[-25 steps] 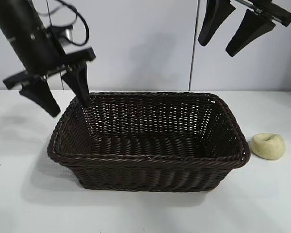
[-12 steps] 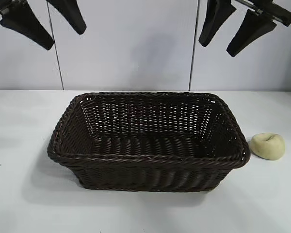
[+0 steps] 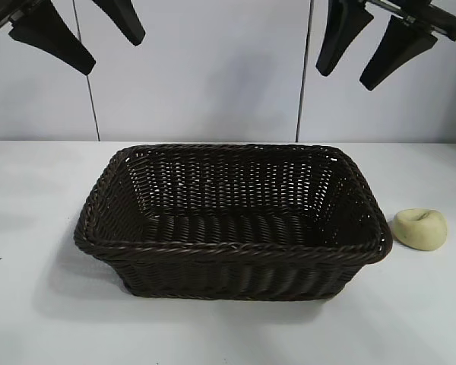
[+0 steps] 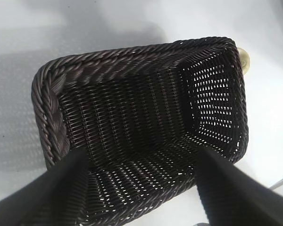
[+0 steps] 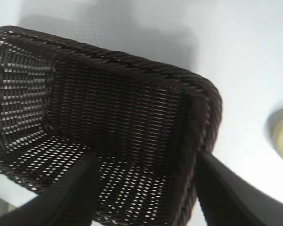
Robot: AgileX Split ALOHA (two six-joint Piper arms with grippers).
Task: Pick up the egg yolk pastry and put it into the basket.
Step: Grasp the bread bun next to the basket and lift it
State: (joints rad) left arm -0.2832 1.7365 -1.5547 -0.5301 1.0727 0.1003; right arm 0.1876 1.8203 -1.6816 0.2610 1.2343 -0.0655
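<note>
White table (image 3: 45,319) | left tool (image 3: 77,29) raised high, wide, empty | right tool (image 3: 362,52) raised high, wide, empty | egg yolk pastry (image 3: 420,228) just right of basket (image 3: 232,251)

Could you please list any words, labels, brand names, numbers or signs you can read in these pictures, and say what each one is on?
There are none to read in any of the three views.
The basket is plain dark wicker with no tag.
The egg yolk pastry is smooth and unmarked.
The table and the wall behind carry no print.
The left pincer and right pincer show no lettering.
</note>
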